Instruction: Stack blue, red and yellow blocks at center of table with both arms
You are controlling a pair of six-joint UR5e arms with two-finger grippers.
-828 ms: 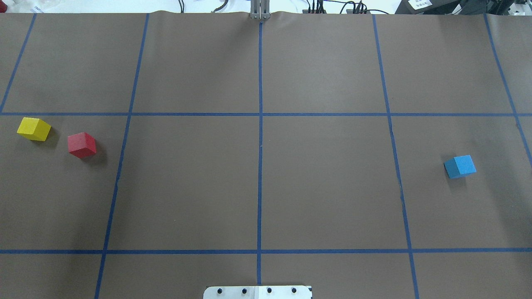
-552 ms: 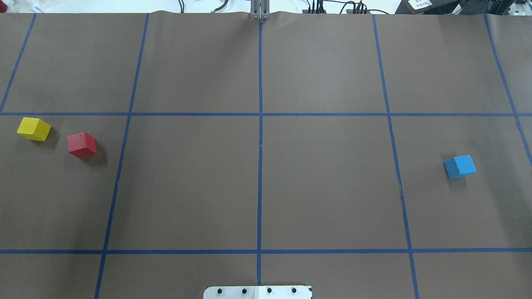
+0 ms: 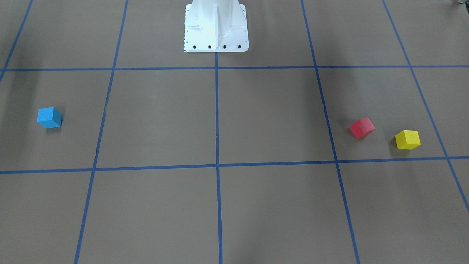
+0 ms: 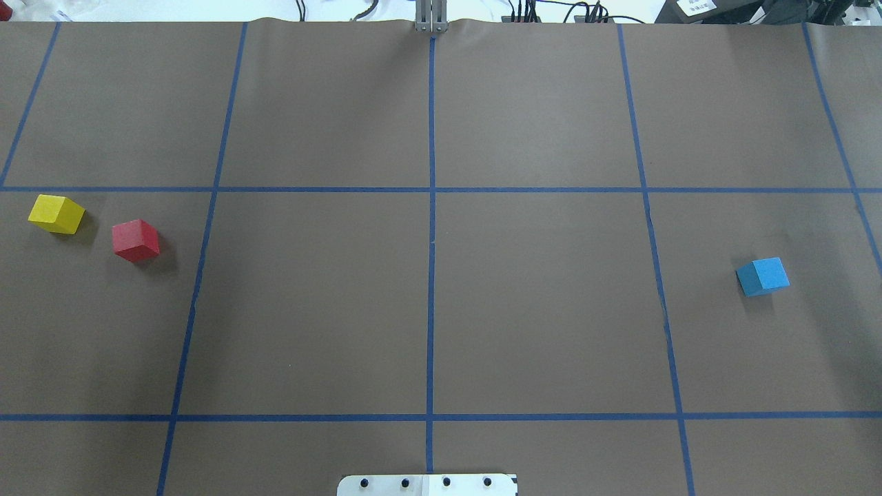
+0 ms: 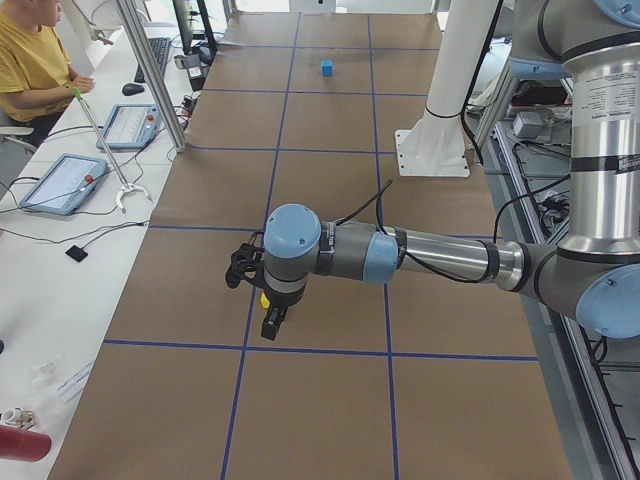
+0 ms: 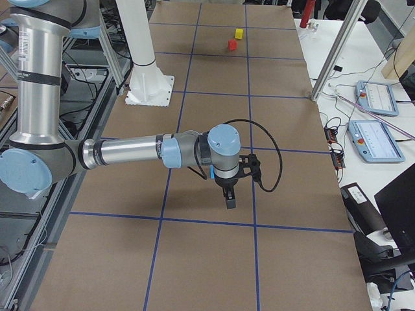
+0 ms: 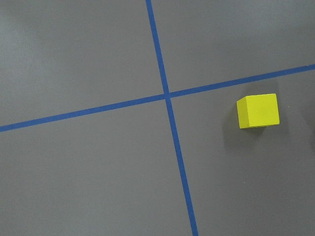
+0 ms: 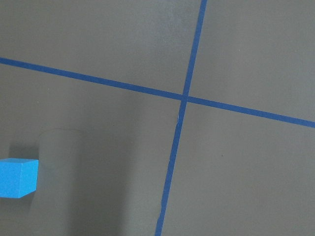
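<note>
The yellow block (image 4: 56, 213) and the red block (image 4: 136, 240) sit close together on the table's left side. The blue block (image 4: 763, 276) sits alone far right. The front view shows the blue (image 3: 49, 117), red (image 3: 362, 127) and yellow (image 3: 407, 139) blocks. The left wrist view has the yellow block (image 7: 258, 111) at its right. The right wrist view has the blue block (image 8: 18, 177) at its left edge. My left gripper (image 5: 270, 318) hangs above the yellow block. My right gripper (image 6: 229, 196) hangs near the blue block. I cannot tell whether either is open.
Blue tape lines divide the brown table cover (image 4: 537, 310) into squares. The white robot pedestal (image 3: 215, 25) stands at the near middle edge. An operator (image 5: 30, 60) and tablets (image 5: 62, 182) are at a side desk beyond the far edge.
</note>
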